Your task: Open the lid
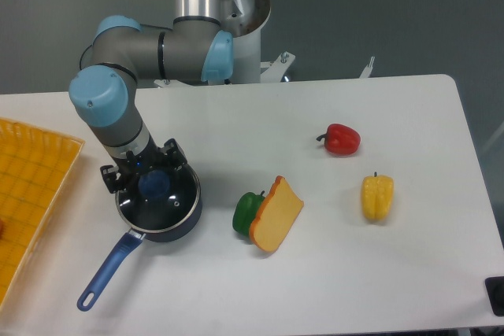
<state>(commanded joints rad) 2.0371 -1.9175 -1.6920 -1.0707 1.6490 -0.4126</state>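
Your gripper (154,181) sits over the lid (160,204) on the dark blue saucepan (140,230), fingers either side of its blue knob (155,186); they are open and do not grip it

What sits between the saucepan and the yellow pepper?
In the camera view, a green pepper and a bread slice leaning against it lie between the saucepan and yellow pepper.

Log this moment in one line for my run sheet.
task: open lid | gripper: at blue knob, open, not gripping | clear glass lid with blue knob: on dark blue saucepan | phase: pre-lift
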